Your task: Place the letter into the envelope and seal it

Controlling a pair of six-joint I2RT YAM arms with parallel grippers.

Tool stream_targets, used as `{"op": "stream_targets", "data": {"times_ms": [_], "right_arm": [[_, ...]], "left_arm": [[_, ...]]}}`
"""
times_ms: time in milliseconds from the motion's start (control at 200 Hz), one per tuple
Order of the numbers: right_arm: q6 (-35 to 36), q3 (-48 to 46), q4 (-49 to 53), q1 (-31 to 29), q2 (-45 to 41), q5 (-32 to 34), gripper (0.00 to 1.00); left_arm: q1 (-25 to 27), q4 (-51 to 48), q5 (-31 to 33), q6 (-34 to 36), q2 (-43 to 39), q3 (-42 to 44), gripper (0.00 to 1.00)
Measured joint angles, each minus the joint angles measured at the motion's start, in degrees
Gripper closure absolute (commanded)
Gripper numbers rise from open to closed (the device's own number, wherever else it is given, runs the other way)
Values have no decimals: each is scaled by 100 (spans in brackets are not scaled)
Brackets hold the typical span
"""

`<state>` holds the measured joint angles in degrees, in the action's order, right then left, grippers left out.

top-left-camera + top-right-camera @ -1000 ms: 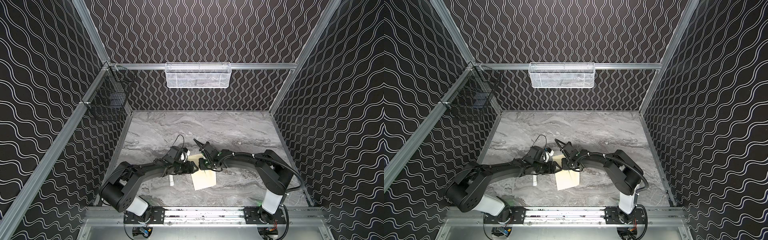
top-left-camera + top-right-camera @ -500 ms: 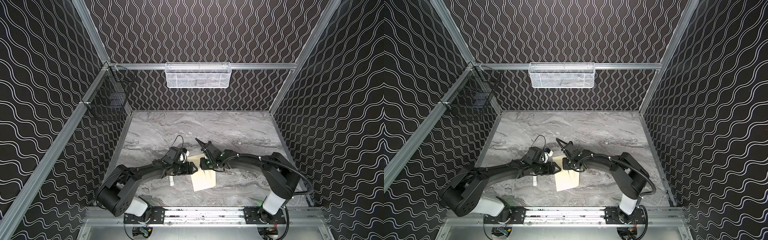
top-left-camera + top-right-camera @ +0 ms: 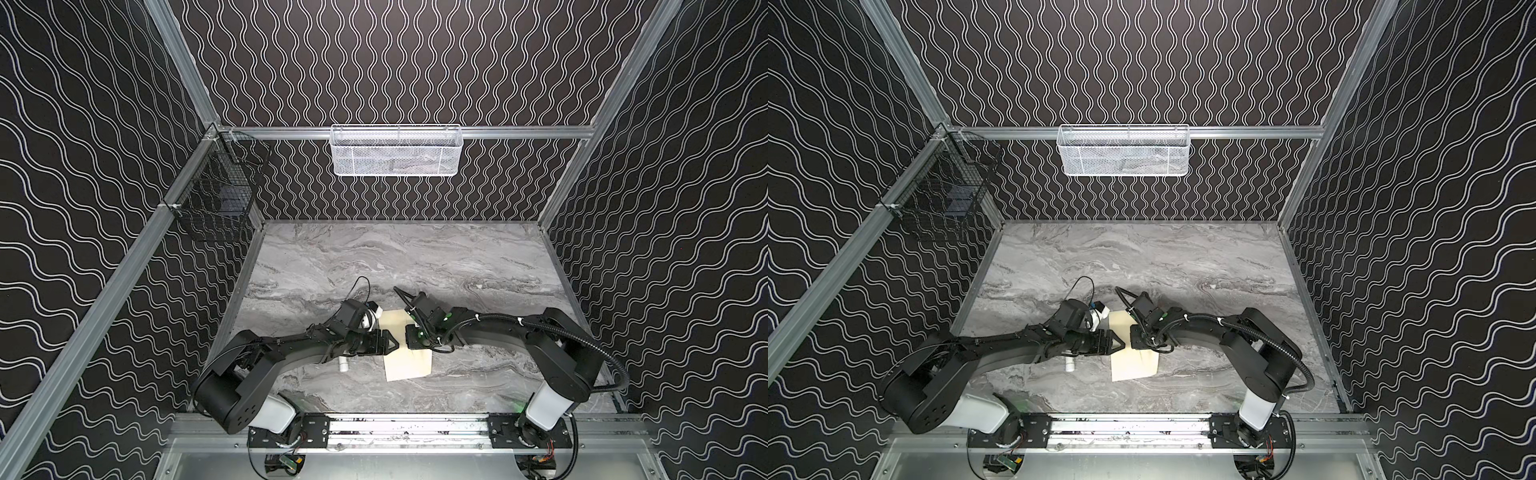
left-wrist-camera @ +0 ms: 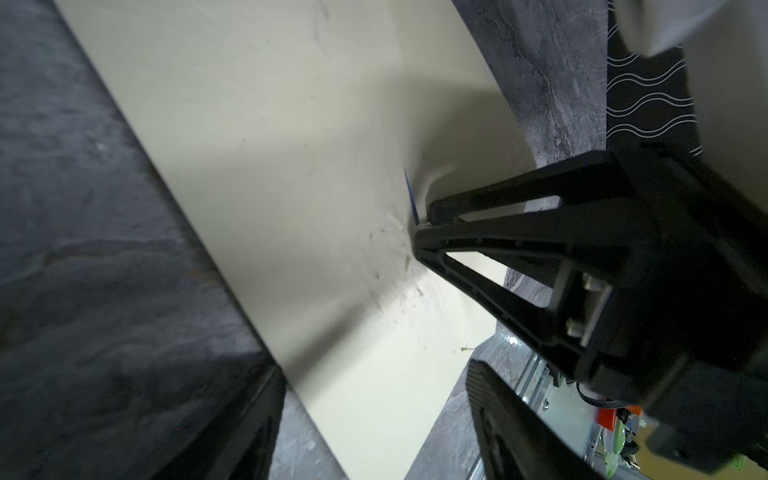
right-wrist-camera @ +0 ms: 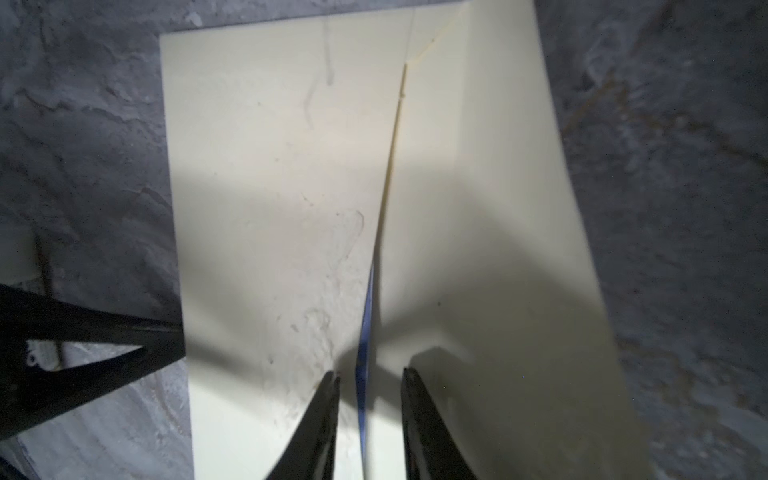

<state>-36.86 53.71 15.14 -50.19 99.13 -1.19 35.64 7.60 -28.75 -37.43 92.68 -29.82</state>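
I find the plain cream paper envelope (image 3: 409, 365) flat on the grey marble counter (image 3: 374, 257), front middle, with its long axis running front to back. Only a thin blue edge of the letter (image 5: 368, 316) shows at its opening. The left gripper (image 3: 394, 344) stands released at the envelope's side. The right gripper (image 5: 368, 374) straddles that blue edge, narrowly parted; I cannot tell whether it grips.

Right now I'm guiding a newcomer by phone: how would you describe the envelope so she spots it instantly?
Find the grey marble table; toward its front the left arm and right arm nearly meet tip to tip. Beneath those tips lies the envelope: a cream paper rectangle, unlike the small white tube to its left.
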Motion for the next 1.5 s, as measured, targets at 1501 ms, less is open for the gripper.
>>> {"op": "stream_targets", "data": {"times_ms": [1501], "right_arm": [[179, 739, 669, -212, 81, 275, 65]], "left_arm": [[42, -208, 83, -11, 101, -199, 25]]}}
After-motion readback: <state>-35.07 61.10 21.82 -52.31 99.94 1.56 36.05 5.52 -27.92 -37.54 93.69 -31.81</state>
